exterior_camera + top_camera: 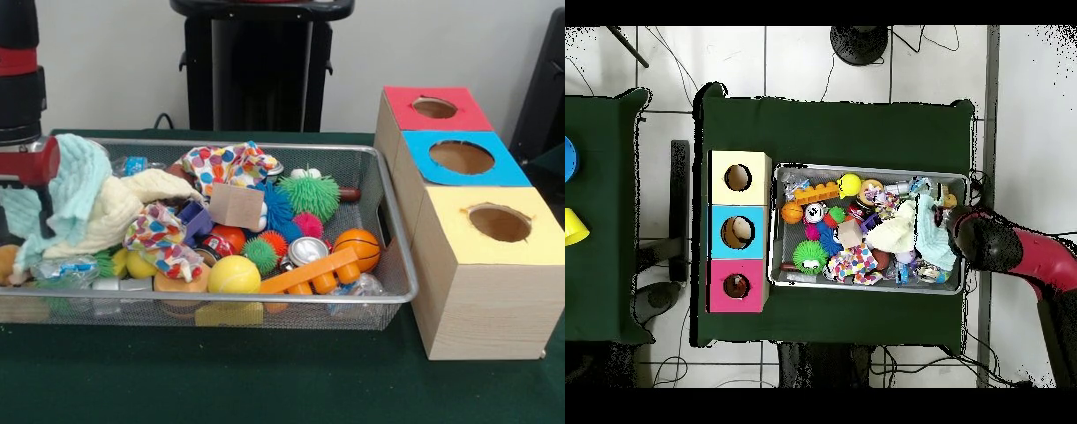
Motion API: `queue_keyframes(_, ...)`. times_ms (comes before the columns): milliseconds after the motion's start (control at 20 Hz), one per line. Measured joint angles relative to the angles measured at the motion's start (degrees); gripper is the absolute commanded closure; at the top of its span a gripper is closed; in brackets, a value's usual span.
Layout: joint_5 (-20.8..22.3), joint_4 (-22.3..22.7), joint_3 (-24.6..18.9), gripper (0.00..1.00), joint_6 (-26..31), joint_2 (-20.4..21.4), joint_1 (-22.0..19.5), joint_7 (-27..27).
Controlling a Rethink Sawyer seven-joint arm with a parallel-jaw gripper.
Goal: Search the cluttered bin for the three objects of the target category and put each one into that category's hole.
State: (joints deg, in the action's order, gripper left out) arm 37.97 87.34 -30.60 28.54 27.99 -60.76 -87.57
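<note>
Here the arm (pixel 22 97) is seen at the front view's left edge, above the wire bin's (pixel 402 296) left end; overhead, it comes in from the right over the bin's right end. The gripper (pixel 950 232) is hidden among cloths, so open/closed can't be told. A mint cloth (pixel 75 181) and a cream cloth (pixel 132 199) are heaped just beside the arm. Of the plush animals, only a tan furry bit (pixel 7 261) is glimpsed at the bin's left edge; ID uncertain. The red-topped box (pixel 433 108) w/ its round hole (pixel 434 107) is set farthest back in the box row, right of the bin, behind the blue-topped box (pixel 461 157) and yellow-topped box (pixel 499 223).
</note>
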Motion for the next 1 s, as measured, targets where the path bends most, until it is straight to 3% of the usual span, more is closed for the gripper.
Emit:
queue_keyframes(500,0.02,0.01,0.01,0.0,0.01,-0.15,-2.39,0.0)
queue_keyframes(1000,0.07,-0.91,0.17,0.0,-0.4,-2.69,1.1,0.0)
